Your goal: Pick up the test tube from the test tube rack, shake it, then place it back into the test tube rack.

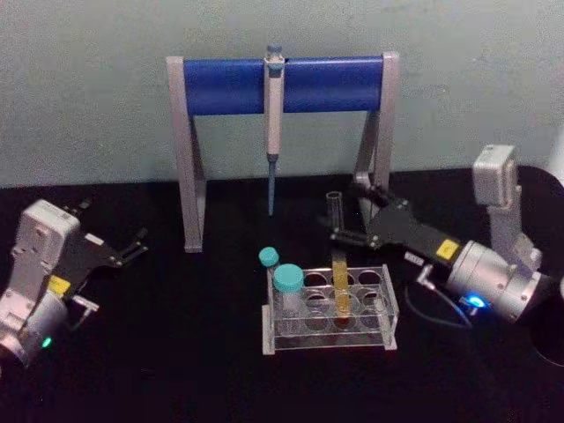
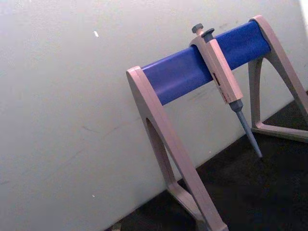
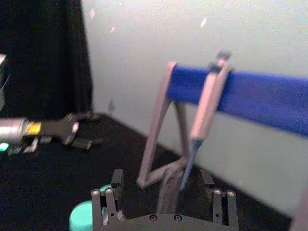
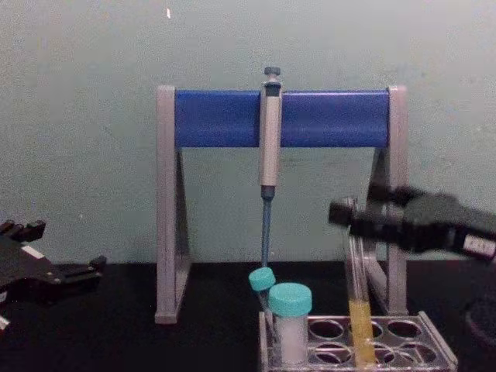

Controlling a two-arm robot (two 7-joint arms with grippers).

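The test tube (image 1: 339, 278) stands upright in a middle hole of the test tube rack (image 1: 388, 304) on the black table (image 1: 176, 352), with yellow liquid (image 4: 360, 333) in its lower third. 2 teal-capped vials (image 1: 288, 280) of white contents stand at the rack's left end. The right tool (image 1: 345, 211) is spread wide on either side of the tube's upper part, not gripping it. The left tool (image 1: 137, 247) sits well apart on the left, its fingers parted.

We record: test tube (image 1: 339, 273), clear smooth glass; test tube rack (image 1: 326, 342), clear glossy plastic; vial caps (image 1: 288, 278), smooth teal plastic; pipette stand (image 1: 187, 150), matt grey legs, smooth blue crossbar; pipette (image 1: 274, 115), matt grey plastic; desk top (image 1: 176, 370), black, matt.
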